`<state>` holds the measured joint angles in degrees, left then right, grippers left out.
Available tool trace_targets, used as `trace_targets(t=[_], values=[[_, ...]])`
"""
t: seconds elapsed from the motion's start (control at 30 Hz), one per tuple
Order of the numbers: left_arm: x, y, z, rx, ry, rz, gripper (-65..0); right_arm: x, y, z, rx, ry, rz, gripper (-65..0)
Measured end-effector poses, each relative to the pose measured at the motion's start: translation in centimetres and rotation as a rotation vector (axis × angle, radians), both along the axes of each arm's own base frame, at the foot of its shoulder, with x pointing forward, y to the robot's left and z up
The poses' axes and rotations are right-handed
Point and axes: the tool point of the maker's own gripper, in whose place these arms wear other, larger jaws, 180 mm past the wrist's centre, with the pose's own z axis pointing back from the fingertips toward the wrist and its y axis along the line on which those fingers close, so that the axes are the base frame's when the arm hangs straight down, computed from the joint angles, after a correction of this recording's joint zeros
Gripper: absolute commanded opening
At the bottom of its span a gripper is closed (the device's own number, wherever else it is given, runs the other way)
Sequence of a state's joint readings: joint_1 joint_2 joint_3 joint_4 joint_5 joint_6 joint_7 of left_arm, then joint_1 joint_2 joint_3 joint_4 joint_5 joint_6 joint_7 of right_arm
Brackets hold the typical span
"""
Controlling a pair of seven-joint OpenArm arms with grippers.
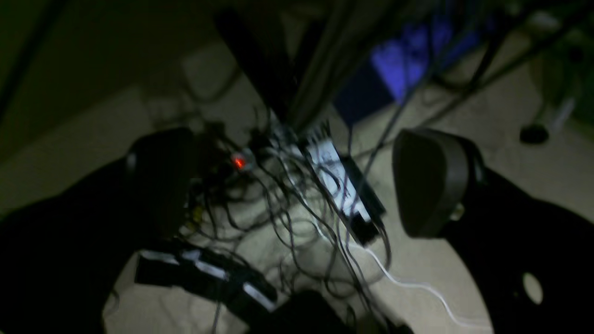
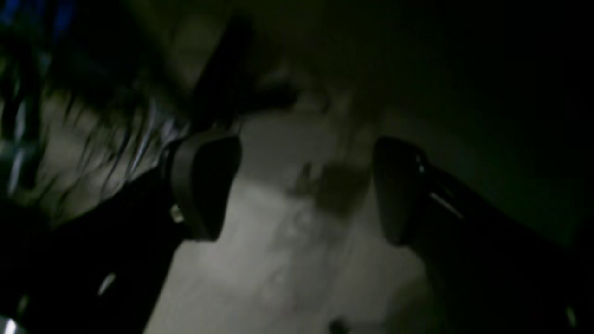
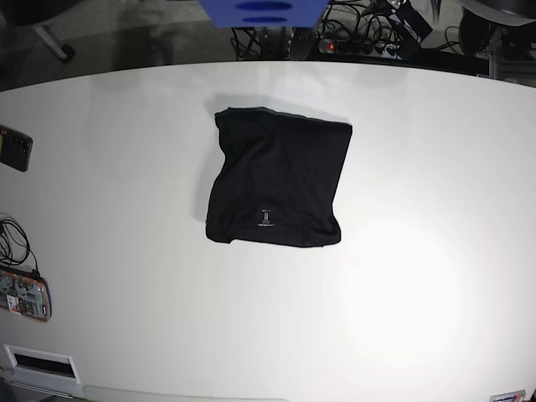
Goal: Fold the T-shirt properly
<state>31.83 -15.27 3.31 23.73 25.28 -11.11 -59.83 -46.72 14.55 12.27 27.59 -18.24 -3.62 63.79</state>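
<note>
Starting at the left of the base view, we see a dark phone (image 3: 15,147) and an orange-edged device (image 3: 23,295) near the edge of the white tabletop (image 3: 435,251), neither arm in that view. Toward the middle lies the T-shirt (image 3: 278,178), folded into a compact, roughly square bundle with a tiny pale mark (image 3: 265,219) near its front edge. Our wrist cameras look off the tabletop: the right gripper (image 2: 306,185) hangs spread and empty over dim floor, and the left gripper (image 1: 287,185) is spread wide and empty above a tangle of cables (image 1: 297,204). We judge the fold essentially done. The risk from here is a returning arm snagging those cables, or brushing the bundle and dragging its loose top layer askew.
</note>
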Motion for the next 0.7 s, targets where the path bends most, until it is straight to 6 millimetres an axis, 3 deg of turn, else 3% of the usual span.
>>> trace_targets(t=[0.17,0.33,0.4,0.57,0.7], values=[[-0.9,1.0,-2.5,0.035,0.133,-0.002,-0.6,3.0,-0.7,-2.8,-0.014,-0.017,-0.062,-19.3],[-1.2,2.0,-5.1,0.131,0.287,-0.025,-0.6,0.4,-2.2,-6.5,-0.064,0.225,-0.151,-19.3],[-1.4,2.7,-6.6,0.216,0.392,-0.058,-0.6,1.9,-1.8,-8.1,-0.067,0.262,-0.167,-19.3],[1.8,4.7,-8.8,0.393,0.517,-0.109,-0.6,6.8,-3.3,-11.2,-0.122,0.347,-0.212,-19.3],[2.2,5.2,-9.4,0.511,0.642,-0.152,-0.6,4.3,-3.8,-13.2,-0.193,0.602,-0.171,-19.3]])
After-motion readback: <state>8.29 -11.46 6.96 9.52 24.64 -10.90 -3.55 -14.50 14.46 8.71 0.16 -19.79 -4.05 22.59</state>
